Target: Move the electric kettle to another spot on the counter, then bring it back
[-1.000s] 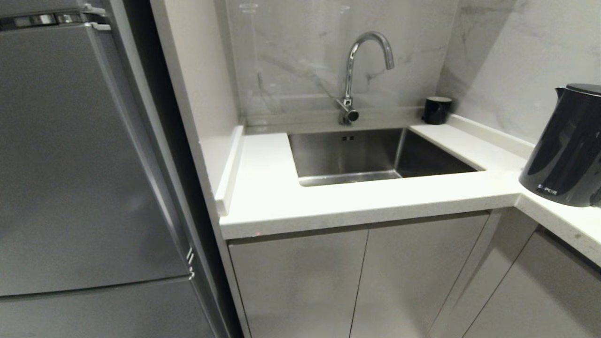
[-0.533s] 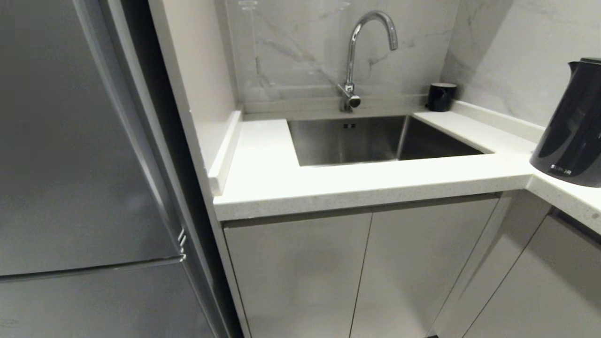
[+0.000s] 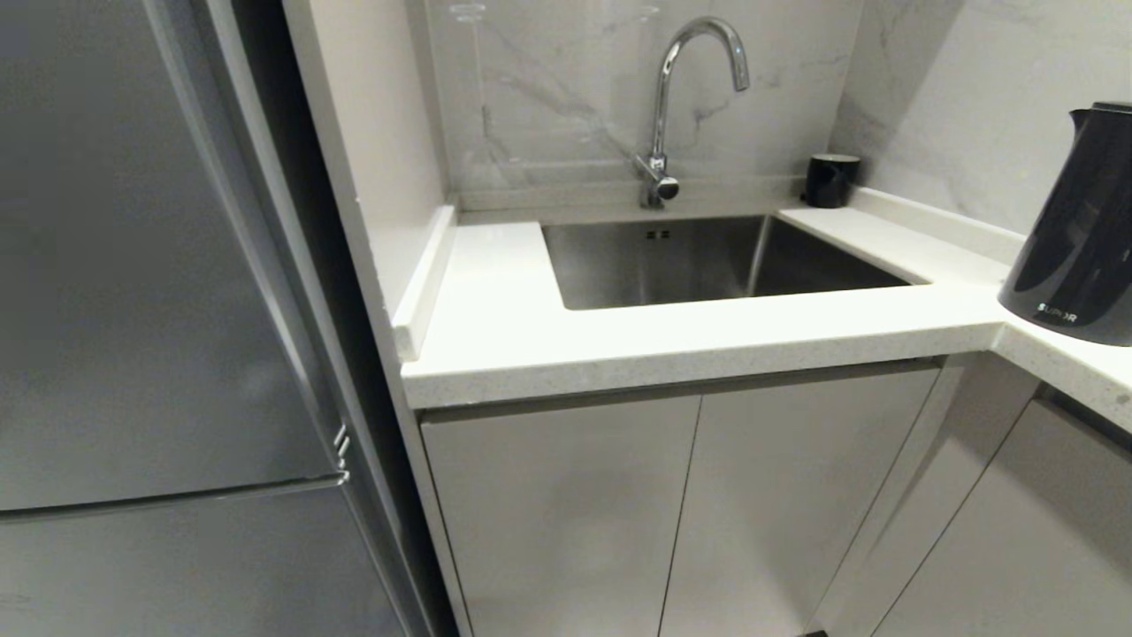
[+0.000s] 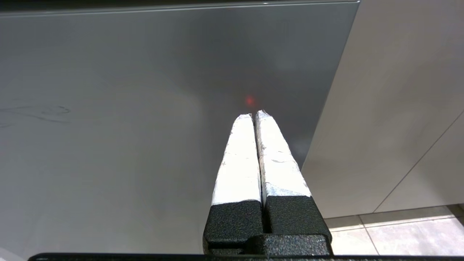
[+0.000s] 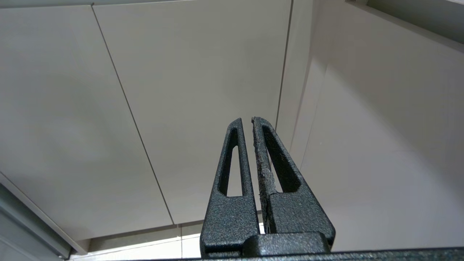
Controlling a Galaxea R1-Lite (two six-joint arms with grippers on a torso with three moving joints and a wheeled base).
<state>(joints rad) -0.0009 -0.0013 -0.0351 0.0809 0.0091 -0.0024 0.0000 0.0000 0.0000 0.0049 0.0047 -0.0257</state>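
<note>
The glossy black electric kettle (image 3: 1079, 239) with white lettering near its base stands on the white speckled counter (image 3: 672, 341) at the far right of the head view, partly cut off by the frame edge. Neither arm shows in the head view. My left gripper (image 4: 253, 115), its fingers wrapped in white, is shut and empty, facing the grey fridge door low down. My right gripper (image 5: 246, 119) has its black fingers closed with nothing between them, pointing at the pale cabinet doors (image 5: 181, 90) under the counter.
A steel sink (image 3: 699, 261) with a chrome tap (image 3: 681, 97) is set into the counter. A small black cup (image 3: 829, 180) stands in the back corner. A tall grey fridge (image 3: 150, 310) fills the left. Cabinet doors (image 3: 672, 504) sit below; tiled floor (image 4: 398, 232) shows beneath.
The head view has shifted: the counter, sink and kettle now sit higher in the picture and more cabinet front shows below. The things themselves have kept their places.
</note>
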